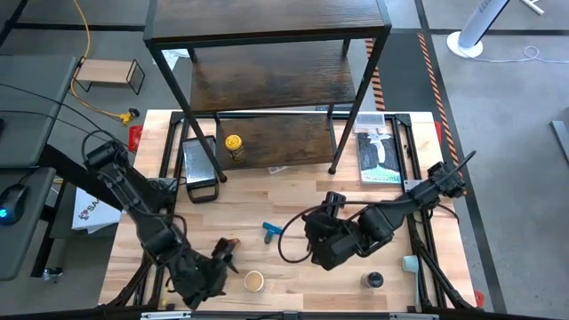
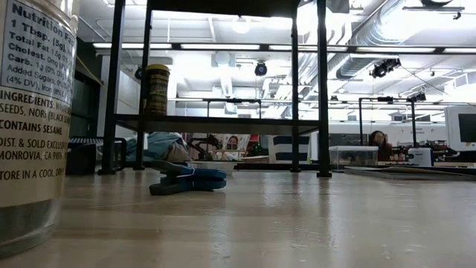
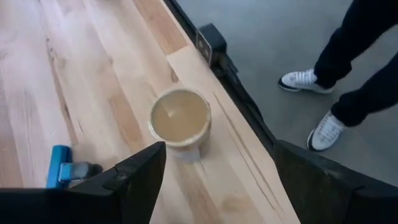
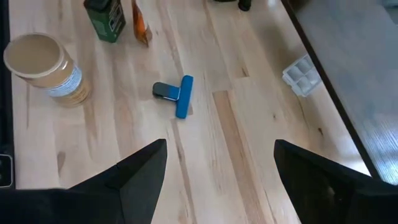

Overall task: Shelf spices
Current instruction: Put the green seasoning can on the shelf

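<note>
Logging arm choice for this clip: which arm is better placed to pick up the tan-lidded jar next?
Probably the left. The left gripper sits open right beside the tan-lidded jar near the table's front edge, and its wrist view shows the jar just ahead of its fingers. The right gripper, also open, faces the blue T-shaped piece.

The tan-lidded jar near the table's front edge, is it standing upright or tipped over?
Upright: the tan-lidded jar shows its round lid facing up, base on the table.

A lab or robotics workshop: exposed ceiling ducts [image 2: 372,45] and strip lights [image 2: 223,46], long workbenches [image 2: 416,170] with monitors [image 2: 467,128], a seated person [image 2: 377,138] behind, hazard-striped tape [image 1: 430,67] on grey concrete floor [image 1: 507,98], loose yellow cable [image 1: 85,36].
</note>
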You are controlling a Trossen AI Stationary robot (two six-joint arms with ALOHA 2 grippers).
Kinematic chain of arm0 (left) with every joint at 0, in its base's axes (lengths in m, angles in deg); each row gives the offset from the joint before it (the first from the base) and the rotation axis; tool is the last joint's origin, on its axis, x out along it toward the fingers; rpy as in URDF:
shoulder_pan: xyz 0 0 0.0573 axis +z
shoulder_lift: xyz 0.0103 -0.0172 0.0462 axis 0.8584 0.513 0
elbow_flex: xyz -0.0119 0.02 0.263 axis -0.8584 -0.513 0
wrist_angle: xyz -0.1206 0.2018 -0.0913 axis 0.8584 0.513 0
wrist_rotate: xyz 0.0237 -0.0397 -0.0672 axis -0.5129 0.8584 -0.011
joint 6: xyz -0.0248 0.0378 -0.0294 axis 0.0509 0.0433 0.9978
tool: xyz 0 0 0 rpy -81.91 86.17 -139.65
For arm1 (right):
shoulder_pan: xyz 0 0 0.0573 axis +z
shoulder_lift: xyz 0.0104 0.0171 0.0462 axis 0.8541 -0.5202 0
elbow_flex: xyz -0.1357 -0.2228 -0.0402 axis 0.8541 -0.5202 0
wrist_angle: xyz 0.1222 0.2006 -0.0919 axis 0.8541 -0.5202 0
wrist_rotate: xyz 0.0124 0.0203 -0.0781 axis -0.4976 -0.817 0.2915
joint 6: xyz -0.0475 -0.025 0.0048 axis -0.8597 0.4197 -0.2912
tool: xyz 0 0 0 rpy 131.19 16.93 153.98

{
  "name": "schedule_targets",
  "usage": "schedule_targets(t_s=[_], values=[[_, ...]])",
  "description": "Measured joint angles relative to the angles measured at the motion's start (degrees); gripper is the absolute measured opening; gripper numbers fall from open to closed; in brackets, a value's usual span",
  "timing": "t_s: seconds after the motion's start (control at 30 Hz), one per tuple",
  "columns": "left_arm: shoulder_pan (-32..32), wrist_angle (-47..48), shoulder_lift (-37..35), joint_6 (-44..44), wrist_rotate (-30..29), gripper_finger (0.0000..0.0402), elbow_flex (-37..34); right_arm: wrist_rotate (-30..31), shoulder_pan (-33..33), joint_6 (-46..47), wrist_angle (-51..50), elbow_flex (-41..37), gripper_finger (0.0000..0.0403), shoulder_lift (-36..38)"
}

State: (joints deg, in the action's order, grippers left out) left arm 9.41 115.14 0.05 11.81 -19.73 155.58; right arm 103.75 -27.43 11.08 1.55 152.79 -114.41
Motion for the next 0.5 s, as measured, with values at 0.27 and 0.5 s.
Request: schedule_targets(t_s=[0.27,0.5], values=[[0.7,1.9,-0.5,0.2,0.4,0.0292,0.9,-0.1,0.0,-0.1,0.6,0.0,0.0291,0.0],[0.5,13.6,-0.3,5.1,1.9,0.0292,-0.3,0.0,-0.1,-0.1,0.9,0.0,0.0291,0.0]])
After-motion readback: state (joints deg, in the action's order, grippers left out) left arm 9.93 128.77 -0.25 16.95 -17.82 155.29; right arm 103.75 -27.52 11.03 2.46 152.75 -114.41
